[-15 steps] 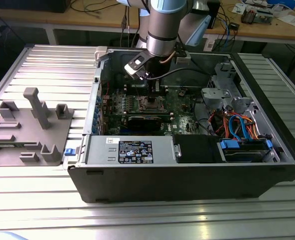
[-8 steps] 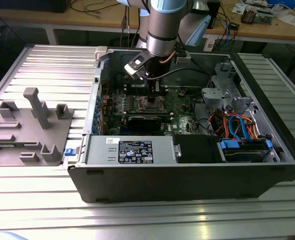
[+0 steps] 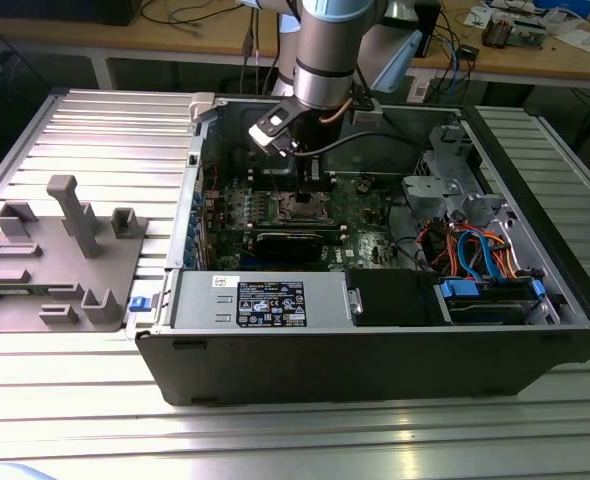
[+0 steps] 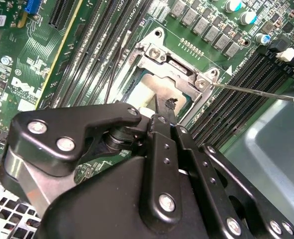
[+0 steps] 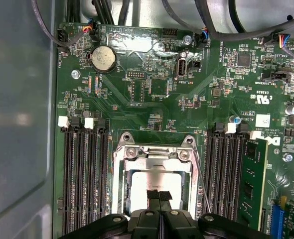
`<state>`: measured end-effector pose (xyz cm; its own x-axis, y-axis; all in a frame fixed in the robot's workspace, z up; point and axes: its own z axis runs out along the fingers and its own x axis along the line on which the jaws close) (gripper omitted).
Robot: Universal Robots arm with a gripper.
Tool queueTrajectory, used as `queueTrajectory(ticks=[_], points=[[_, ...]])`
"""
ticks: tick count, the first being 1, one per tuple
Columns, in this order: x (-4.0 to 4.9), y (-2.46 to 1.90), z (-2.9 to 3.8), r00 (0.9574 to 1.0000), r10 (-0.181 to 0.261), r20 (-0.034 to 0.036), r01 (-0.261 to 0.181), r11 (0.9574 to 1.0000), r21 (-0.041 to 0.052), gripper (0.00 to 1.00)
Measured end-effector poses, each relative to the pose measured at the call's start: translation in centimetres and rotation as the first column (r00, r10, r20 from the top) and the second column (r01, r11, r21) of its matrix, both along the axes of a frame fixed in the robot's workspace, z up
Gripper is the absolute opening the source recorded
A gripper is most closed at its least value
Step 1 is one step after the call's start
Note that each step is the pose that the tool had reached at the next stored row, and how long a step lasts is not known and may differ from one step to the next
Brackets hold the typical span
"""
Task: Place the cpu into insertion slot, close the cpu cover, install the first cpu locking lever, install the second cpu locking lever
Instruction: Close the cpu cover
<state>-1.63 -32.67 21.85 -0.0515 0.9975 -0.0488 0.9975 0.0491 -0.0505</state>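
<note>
The insertion slot [image 3: 300,208] sits mid-motherboard inside the open computer case. In both wrist views the cpu cover [image 5: 154,155] [image 4: 174,62] lies flat over it, and the pale metal top of the cpu [image 5: 139,183] [image 4: 148,93] shows through its window. A thin wire locking lever [image 5: 203,179] [image 4: 256,92] stands out from one side of the socket, away from the frame. My gripper [image 5: 159,195] [image 4: 163,110] [image 3: 303,188] hovers right over the cpu, its two black fingers pressed together with nothing between them.
Long black memory slots [image 5: 84,174] flank the socket on both sides, one holding a green memory stick [image 5: 250,184]. The case's grey wall [image 5: 17,124] rises close by. A power supply [image 3: 265,300] and cabled drive bays [image 3: 475,260] fill the case front. Grey fixtures [image 3: 70,250] stand outside.
</note>
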Motion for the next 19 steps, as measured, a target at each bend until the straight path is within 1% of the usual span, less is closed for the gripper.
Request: queueTrajectory(ticks=[8, 15, 19], points=[[0.00, 0.00, 0.65, 1.0000, 0.000, 0.0000, 0.000, 1.0000, 0.0001, 0.11], [0.00, 0.00, 1.42, 1.0000, 0.000, 0.0000, 0.000, 1.0000, 0.0000, 0.11], [0.00, 0.00, 1.63, 1.0000, 0.000, 0.0000, 0.000, 1.0000, 0.0000, 0.11]])
